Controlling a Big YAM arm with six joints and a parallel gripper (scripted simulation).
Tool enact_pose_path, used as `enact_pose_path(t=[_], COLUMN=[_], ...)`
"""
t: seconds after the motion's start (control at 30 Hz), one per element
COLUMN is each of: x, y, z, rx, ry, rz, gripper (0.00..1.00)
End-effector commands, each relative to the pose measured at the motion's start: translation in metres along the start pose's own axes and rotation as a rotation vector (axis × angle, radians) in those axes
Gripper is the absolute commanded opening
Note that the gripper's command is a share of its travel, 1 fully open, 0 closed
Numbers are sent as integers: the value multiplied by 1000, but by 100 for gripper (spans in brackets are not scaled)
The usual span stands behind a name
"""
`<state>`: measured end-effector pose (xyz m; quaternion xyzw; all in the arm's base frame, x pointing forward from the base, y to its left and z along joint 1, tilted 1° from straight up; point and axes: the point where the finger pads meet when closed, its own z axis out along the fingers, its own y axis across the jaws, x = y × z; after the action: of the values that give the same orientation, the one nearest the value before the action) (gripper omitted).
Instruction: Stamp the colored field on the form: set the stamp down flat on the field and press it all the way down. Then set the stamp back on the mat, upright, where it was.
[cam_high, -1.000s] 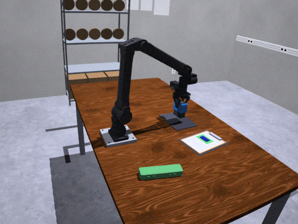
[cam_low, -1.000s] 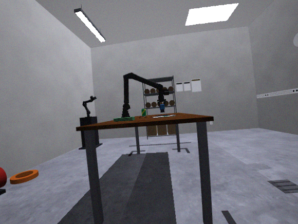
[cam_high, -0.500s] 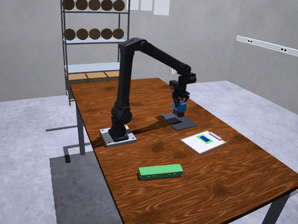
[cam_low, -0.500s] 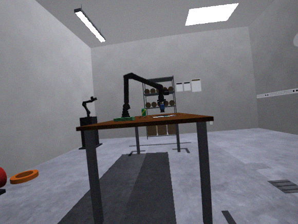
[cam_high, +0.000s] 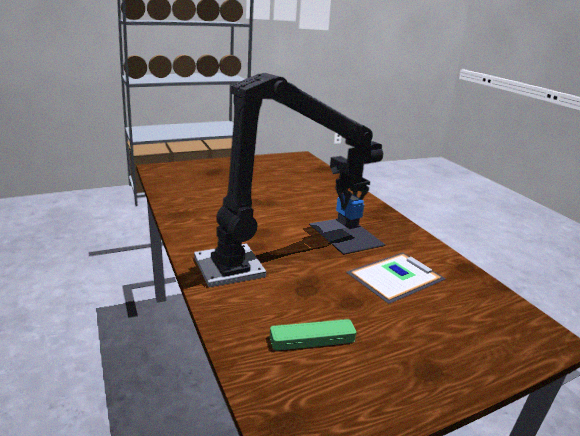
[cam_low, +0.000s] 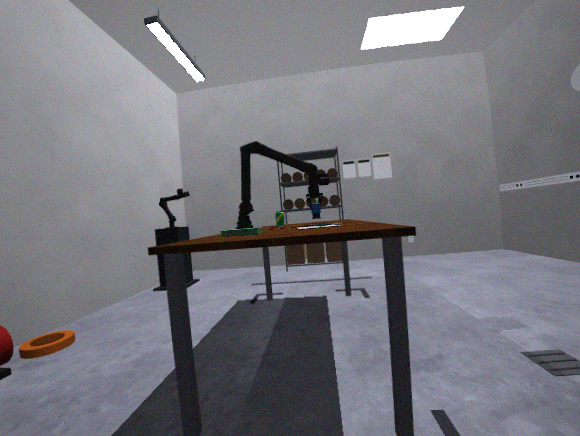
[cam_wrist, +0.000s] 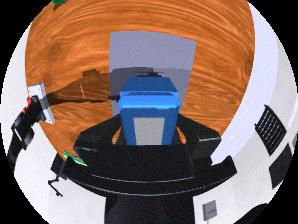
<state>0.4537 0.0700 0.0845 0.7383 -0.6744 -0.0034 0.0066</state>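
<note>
My gripper (cam_high: 352, 200) is shut on the blue stamp (cam_high: 350, 209) and holds it upright just above the dark grey mat (cam_high: 347, 236). In the wrist view the stamp (cam_wrist: 149, 115) fills the middle, between my two black fingers, with the mat (cam_wrist: 154, 59) under and beyond it. The form (cam_high: 396, 276) lies on a clipboard to the right front of the mat. Its green field (cam_high: 398, 270) carries a dark blue rectangle in the middle. In the exterior view the stamp (cam_low: 315, 208) is small and hangs above the table's far part.
A green oblong box (cam_high: 313, 334) lies near the table's front. My arm's base (cam_high: 229, 267) stands on a grey plate at the left edge. A green can (cam_low: 280, 218) stands on the table behind the arm. A shelf rack (cam_high: 184, 75) stands behind the table.
</note>
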Motion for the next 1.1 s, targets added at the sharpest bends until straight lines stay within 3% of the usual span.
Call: enact_pose_path(t=[0.0, 0.23, 0.4, 0.53, 0.57, 0.67, 0.83, 0.93, 1.07], x=[-3, -3, -2, -2, -4, -2, -2, -2, -2], y=[-14, -13, -3, -3, -25, -2, -2, -5, -15], z=[-14, -13, 9, 12, -13, 21, 33, 37, 23], rx=[34, 33, -1, -1, 70, -1, -1, 6, 49], ry=[-2, -2, 0, 0, -4, 0, 0, 0, -3], rz=[-4, -4, -4, -4, -4, -4, -4, -4, -4], gripper=[33, 33, 33, 33, 33, 33, 33, 33, 33])
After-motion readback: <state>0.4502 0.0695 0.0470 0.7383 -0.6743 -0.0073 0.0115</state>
